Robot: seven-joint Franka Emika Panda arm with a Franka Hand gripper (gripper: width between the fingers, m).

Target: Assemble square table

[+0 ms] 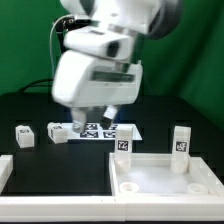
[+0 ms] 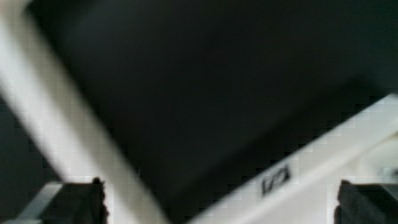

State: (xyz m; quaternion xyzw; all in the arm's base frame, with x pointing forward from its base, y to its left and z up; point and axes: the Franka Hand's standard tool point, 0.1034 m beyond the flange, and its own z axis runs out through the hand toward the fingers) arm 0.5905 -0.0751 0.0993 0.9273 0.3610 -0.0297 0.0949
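The white square slab (image 1: 160, 178) with a raised rim lies at the front on the exterior view's right. Two white tagged leg blocks stand upright at its far corners, one on the left (image 1: 124, 143) and one on the right (image 1: 181, 140). Two more leg blocks (image 1: 24, 135) (image 1: 57, 132) lie on the black table at the left. My gripper (image 1: 95, 118) hangs open and empty above the table, left of the slab. In the wrist view my gripper (image 2: 222, 205) is open over black table, with a tagged white edge (image 2: 302, 170) between the fingers (image 2: 80, 205).
The marker board (image 1: 103, 130) lies behind my gripper. A long white border rail (image 1: 5, 170) runs along the front left, and a white rail (image 2: 54, 110) crosses the wrist view diagonally. A green backdrop stands behind the table.
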